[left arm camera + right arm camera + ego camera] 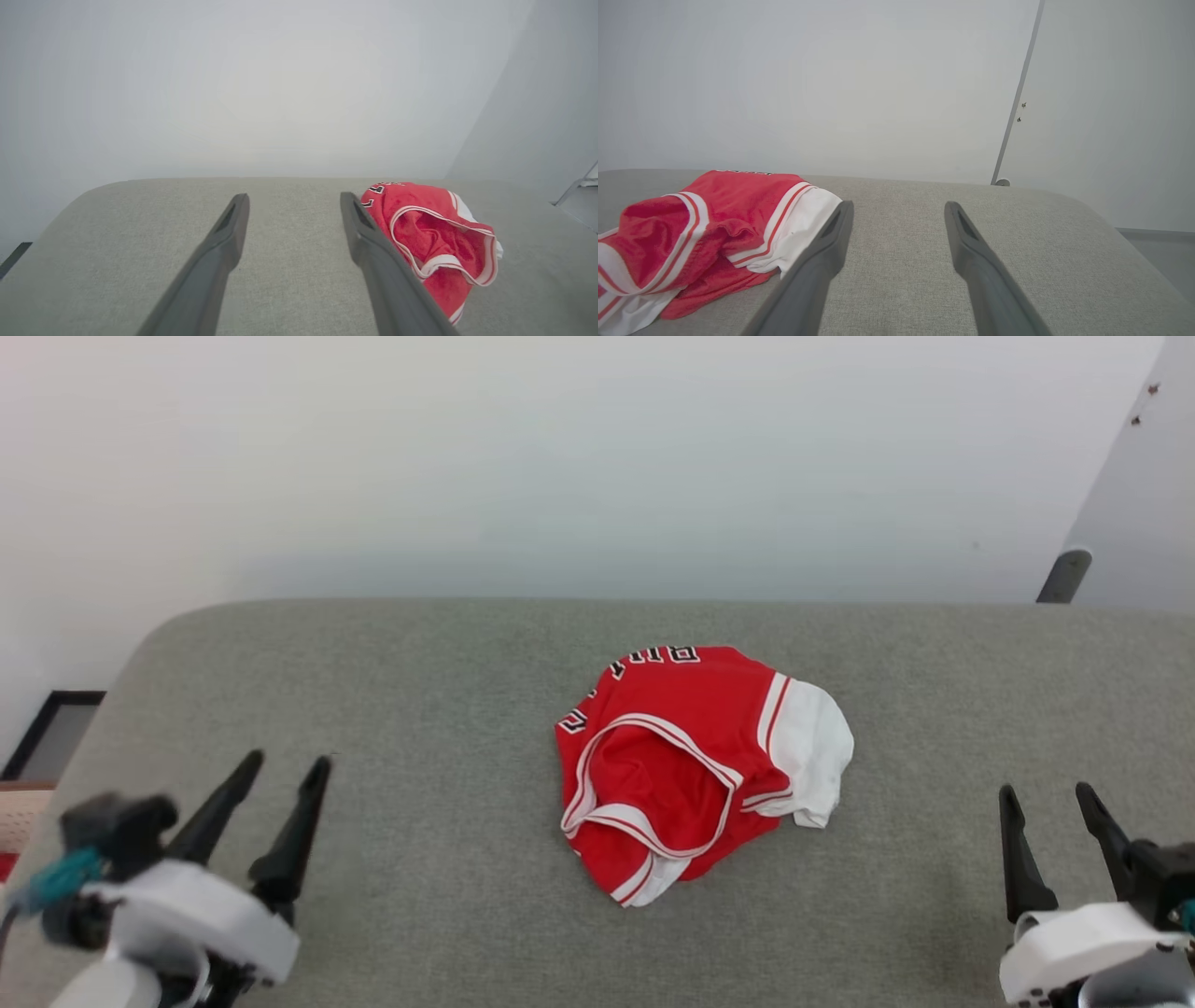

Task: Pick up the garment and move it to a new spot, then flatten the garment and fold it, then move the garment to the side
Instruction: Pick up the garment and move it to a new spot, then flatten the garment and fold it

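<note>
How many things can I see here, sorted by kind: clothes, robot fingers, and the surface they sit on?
Garment, red and white: 1
Dark fingers: 4, two on the left gripper and two on the right gripper, both spread open
Grey cushion: 1
Total: 6

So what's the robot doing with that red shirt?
Nothing is holding the shirt right now. It lies crumpled in a heap in the middle of the grey padded surface. The robot's left gripper and right gripper sit on either side of it, both open and well away from the cloth. The job is to pick the shirt up, flatten it and fold it, and none of that has been done yet.
</note>
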Tool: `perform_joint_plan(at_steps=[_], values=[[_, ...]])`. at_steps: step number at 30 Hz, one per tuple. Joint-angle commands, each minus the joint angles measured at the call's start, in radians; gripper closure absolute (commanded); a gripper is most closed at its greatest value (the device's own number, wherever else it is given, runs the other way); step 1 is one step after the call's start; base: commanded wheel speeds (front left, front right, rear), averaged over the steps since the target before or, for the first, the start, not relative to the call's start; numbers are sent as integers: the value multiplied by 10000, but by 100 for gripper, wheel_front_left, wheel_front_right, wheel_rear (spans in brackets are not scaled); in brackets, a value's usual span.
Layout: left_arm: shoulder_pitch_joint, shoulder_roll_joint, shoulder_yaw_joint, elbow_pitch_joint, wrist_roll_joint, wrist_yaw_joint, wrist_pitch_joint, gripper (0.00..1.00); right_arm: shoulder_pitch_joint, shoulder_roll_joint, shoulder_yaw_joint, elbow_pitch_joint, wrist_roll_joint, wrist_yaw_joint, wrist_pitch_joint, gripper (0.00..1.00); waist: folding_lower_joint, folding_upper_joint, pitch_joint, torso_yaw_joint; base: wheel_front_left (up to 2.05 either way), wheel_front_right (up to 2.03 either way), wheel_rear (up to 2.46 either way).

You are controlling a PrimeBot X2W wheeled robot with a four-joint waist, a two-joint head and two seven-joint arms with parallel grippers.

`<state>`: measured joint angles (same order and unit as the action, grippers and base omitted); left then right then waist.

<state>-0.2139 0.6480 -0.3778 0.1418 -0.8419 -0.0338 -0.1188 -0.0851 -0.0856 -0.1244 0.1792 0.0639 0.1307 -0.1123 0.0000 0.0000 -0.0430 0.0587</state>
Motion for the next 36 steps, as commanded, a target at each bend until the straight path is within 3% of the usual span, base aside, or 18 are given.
perform_joint_plan(at_steps=[1, 7, 21, 36], values=[[355, 8, 173, 58, 110, 85, -497, 0, 234, -23, -75, -24, 58, 1, -86, 0, 0, 0, -144, 119, 0, 0, 0], [1198, -165, 789, 147, 245, 15, -1348, 0, 423, 14, -141, -30, 24, 1, -238, 0, 0, 0, -291, 192, 0, 0, 0], [2662, -1091, 2616, -106, 1014, -293, -1451, 0, 998, 90, -285, 62, -21, -1, -641, 0, 0, 0, -560, 378, 0, 0, 0], [2862, -1485, 3117, -117, 1419, -699, -1454, 0, 1173, 212, -251, 74, -85, 1, -655, 0, 0, 0, -557, 249, 0, 0, 0]])
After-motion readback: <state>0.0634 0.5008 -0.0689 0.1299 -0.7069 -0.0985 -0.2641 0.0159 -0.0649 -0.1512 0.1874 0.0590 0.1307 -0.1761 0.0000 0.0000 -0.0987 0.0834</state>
